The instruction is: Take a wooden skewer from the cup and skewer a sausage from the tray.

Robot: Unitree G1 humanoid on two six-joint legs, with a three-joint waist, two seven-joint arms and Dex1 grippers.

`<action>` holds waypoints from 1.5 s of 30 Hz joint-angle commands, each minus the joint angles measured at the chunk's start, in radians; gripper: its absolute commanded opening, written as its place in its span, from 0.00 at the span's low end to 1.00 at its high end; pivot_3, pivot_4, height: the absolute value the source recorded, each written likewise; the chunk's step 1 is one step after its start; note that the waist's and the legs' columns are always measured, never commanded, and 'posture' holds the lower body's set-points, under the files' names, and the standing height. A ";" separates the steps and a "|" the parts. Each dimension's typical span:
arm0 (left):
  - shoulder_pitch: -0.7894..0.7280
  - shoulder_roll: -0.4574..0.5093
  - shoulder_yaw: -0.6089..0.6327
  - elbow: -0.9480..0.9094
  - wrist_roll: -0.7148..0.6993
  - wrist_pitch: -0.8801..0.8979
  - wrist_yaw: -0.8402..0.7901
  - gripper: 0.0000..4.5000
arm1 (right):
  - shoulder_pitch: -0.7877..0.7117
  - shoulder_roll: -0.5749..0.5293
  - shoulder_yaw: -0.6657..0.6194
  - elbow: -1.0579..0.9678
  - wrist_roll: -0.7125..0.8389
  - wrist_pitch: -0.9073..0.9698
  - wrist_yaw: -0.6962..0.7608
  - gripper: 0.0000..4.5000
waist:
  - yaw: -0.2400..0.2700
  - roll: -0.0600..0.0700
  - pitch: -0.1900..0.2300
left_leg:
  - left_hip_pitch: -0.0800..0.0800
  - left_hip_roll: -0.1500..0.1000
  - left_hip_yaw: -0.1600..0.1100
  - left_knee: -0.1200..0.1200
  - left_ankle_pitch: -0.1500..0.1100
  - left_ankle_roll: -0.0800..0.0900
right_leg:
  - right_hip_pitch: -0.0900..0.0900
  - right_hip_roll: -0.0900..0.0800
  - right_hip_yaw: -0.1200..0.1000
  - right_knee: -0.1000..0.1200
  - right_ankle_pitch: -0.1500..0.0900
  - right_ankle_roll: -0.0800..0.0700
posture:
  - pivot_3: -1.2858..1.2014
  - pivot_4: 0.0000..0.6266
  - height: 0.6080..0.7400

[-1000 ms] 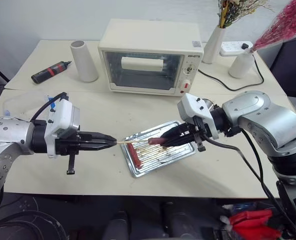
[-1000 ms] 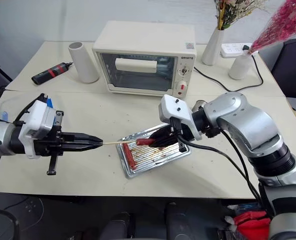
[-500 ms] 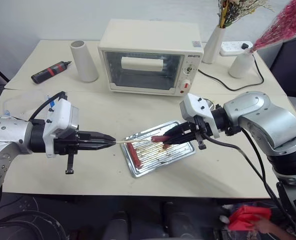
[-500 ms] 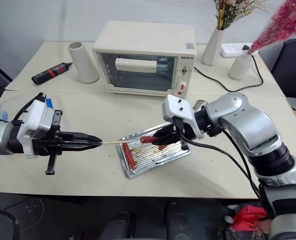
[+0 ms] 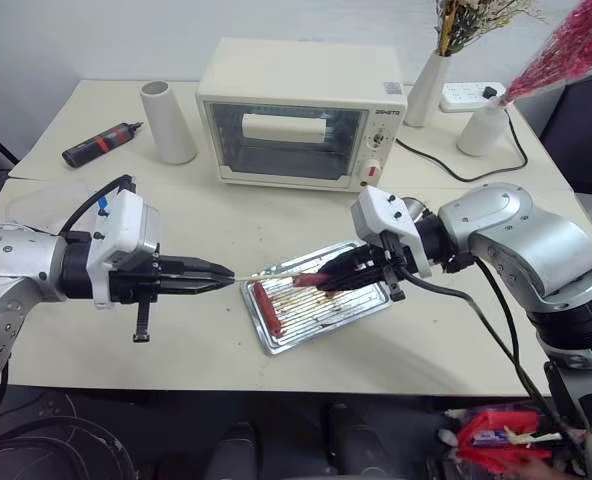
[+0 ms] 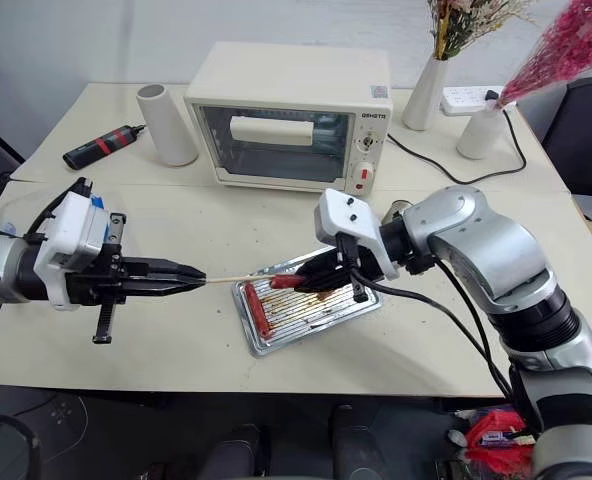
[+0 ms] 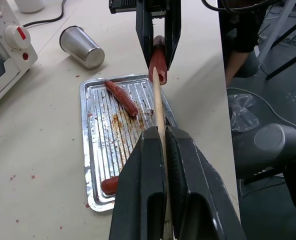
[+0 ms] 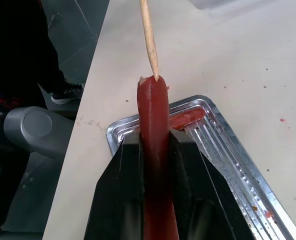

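Table (image 5: 206, 350), pale top, near edge runs across the bottom of the head views w/ bare strip btwn it and both arms. Toaster oven (image 5: 301, 112) at back centre, white cylinder (image 5: 168, 122) to its left, black/red tool (image 5: 101, 143) further left near the far left edge; white vases (image 5: 428, 88) and power strip (image 5: 468, 95) at back right, cord trailing fwd. Open tabletop btwn oven front and tray, also wide bare patch on the left side under the left arm. Tray (image 5: 368, 300) sits centre, angled, its near-left corner close to table's near edge but not over it; ribbed floor stained. Two sausages lie in it: one (image 5: 265, 307) along the left end, other (image 7: 121, 97) mid-tray. Cup (image 7: 82, 47) on its side just beyond tray's far edge, apart from it, seen in left wrist view. L gripper (image 5: 216, 278) level, pointing to the robot's right, fingers closed tight on the wooden skewer (image 6: 238, 280), stick running out past the tips over tray's left edge. R gripper (image 6: 311, 280) pointing back at it, above tray, jaws pinched on a third sausage (image 8: 154, 131), held clear of tray floor. Skewer tip touches/just enters sausage's end face; depth can't tell.
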 commanded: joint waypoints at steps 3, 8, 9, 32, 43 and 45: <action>-0.001 0.010 0.019 0.002 0.009 -0.015 -0.010 0.00 | -0.018 -0.008 -0.036 -0.028 0.021 0.004 -0.001 0.14 | 0.000 0.000 0.000 | 0.000 0.000 0.000 0.000 0.000 0.000 | 0.000 0.000 0.000 0.000 0.000 0.000 | 0.52 0.24 1.00; 0.014 0.020 0.036 0.007 0.012 -0.016 -0.021 0.00 | -0.011 -0.020 -0.033 -0.012 0.008 -0.009 0.003 0.14 | 0.000 0.000 0.000 | 0.000 0.000 0.000 0.000 0.000 0.000 | 0.000 0.000 0.000 0.000 0.000 0.000 | 0.52 0.24 1.00; 0.016 0.019 0.038 0.003 0.011 -0.014 -0.020 0.00 | -0.011 -0.020 -0.034 -0.009 0.007 -0.010 0.002 0.14 | 0.000 0.000 0.000 | 0.000 0.000 0.000 0.000 0.000 0.000 | 0.000 0.000 0.000 0.000 0.000 0.000 | 0.52 0.24 1.00; -0.015 -0.001 -0.004 -0.004 0.015 -0.020 -0.011 0.00 | -0.034 0.010 -0.037 -0.015 0.019 -0.007 -0.008 0.14 | 0.000 0.000 0.000 | 0.000 0.000 0.000 0.000 0.000 0.000 | 0.000 0.000 0.000 0.000 0.000 0.000 | 0.52 0.24 1.00; -0.084 -0.031 -0.071 0.017 0.032 -0.022 -0.019 0.00 | -0.070 0.044 -0.028 -0.056 0.043 -0.001 -0.016 0.14 | 0.000 0.000 0.000 | 0.000 -0.001 0.000 0.001 0.000 0.000 | 0.000 0.000 0.000 0.001 0.000 0.000 | 0.52 0.24 1.00; -0.104 -0.041 -0.094 0.022 0.041 -0.024 -0.022 0.00 | -0.077 0.050 -0.019 -0.054 0.037 -0.017 -0.008 0.14 | 0.000 0.000 0.000 | 0.000 -0.001 0.000 0.001 0.000 0.000 | 0.000 0.000 0.000 0.001 0.000 0.000 | 0.52 0.24 1.00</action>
